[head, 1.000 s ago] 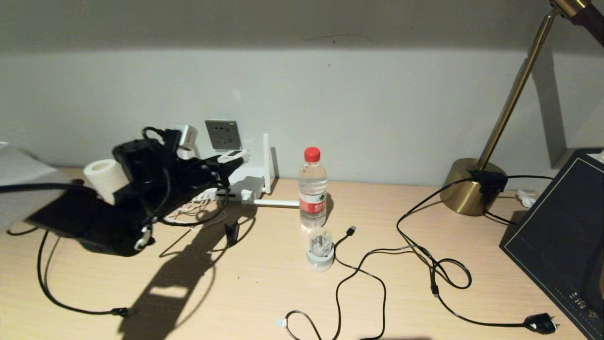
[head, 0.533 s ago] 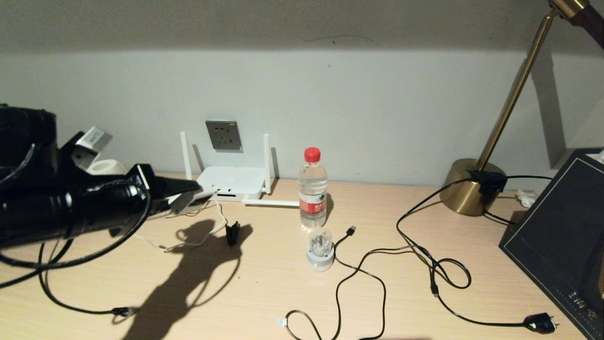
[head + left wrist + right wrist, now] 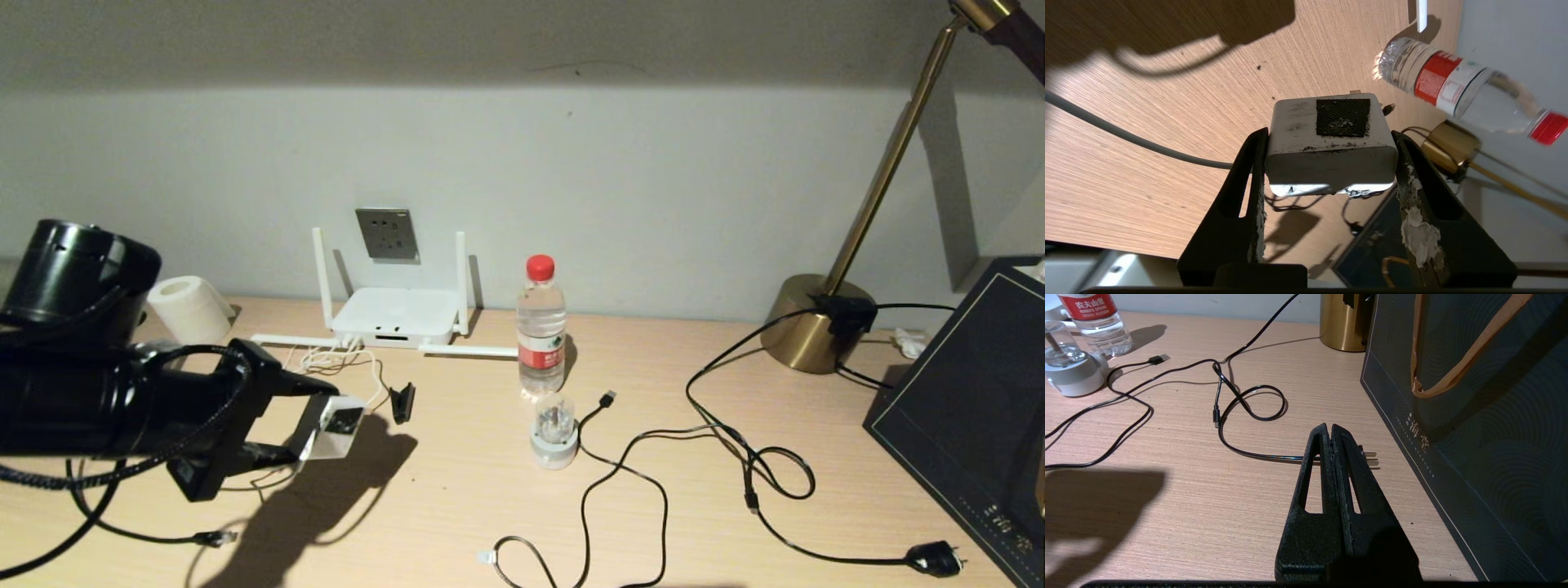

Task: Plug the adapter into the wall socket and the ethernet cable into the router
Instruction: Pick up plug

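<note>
My left gripper (image 3: 326, 426) hangs low over the front left of the table, shut on the adapter (image 3: 336, 430), a white block clamped between both fingers (image 3: 1298, 122). Its thin white cord (image 3: 371, 371) trails back to the router (image 3: 397, 314), which lies flat against the wall with its antennas spread. The grey wall socket (image 3: 386, 233) sits just above the router with nothing in it. The black ethernet cable (image 3: 155, 539) curves along the front left and ends in a small plug (image 3: 212, 537). My right gripper (image 3: 1329, 428) is shut on nothing, low over the table's right side.
A water bottle (image 3: 541, 327) and a small clear container on a round white base stand right of the router. Looped black cables (image 3: 767, 474), a mains plug (image 3: 935, 559), a brass lamp base (image 3: 812, 322) and a dark bag (image 3: 971, 408) fill the right. A paper roll (image 3: 189, 309) stands back left.
My left arm has pulled away from the wall socket, swung left, then come towards the front of the table, with the adapter still in its grip. The router now shows whole.
</note>
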{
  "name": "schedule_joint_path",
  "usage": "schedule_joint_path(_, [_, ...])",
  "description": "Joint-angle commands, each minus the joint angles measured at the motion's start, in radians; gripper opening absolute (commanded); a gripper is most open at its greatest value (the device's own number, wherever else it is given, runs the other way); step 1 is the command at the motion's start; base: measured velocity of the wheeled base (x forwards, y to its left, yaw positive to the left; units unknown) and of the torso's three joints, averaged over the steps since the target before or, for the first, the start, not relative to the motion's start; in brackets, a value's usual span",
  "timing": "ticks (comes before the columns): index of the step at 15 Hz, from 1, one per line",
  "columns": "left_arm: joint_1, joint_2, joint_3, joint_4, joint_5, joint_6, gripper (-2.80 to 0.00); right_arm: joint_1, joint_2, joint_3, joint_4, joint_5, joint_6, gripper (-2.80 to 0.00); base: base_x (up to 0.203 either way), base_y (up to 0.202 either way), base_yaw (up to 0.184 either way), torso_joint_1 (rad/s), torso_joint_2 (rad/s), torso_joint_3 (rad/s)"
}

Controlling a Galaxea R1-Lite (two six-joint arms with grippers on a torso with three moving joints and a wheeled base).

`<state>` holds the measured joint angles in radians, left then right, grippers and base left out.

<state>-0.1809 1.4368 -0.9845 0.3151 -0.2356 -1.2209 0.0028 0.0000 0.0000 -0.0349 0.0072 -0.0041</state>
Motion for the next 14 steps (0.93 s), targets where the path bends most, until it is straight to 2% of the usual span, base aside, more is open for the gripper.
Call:
schedule_joint_path(1, [0.000, 0.074, -0.030, 0.009, -0.009, -0.041, -2.80, 0.000, 0.000, 0.011, 0.000, 0.000, 0.000, -2.80, 0.000, 0.000, 0.000, 0.000, 0.00, 0.000])
schedule_joint_path(5, [0.024, 0.192, -0.037, 0.009, -0.021, -0.084, -2.80, 0.000, 0.000, 0.011, 0.000, 0.000, 0.000, -2.80, 0.000, 0.000, 0.000, 0.000, 0.00, 0.000])
schedule_joint_path(6, [0.036, 0.213, -0.031, 0.004, -0.045, -0.087, -2.80, 0.000, 0.000, 0.011, 0.000, 0.000, 0.000, -2.80, 0.000, 0.000, 0.000, 0.000, 0.00, 0.000])
schedule_joint_path(10, [0.125, 0.275, -0.025, -0.040, -0.099, -0.088, -2.80, 0.000, 0.000, 0.011, 0.000, 0.000, 0.000, -2.80, 0.000, 0.000, 0.000, 0.000, 0.00, 0.000])
schedule_joint_path(14, [0.130, 0.311, 0.003, -0.053, -0.101, -0.084, -2.80, 0.000, 0.000, 0.011, 0.000, 0.000, 0.000, -2.80, 0.000, 0.000, 0.000, 0.000, 0.00, 0.000])
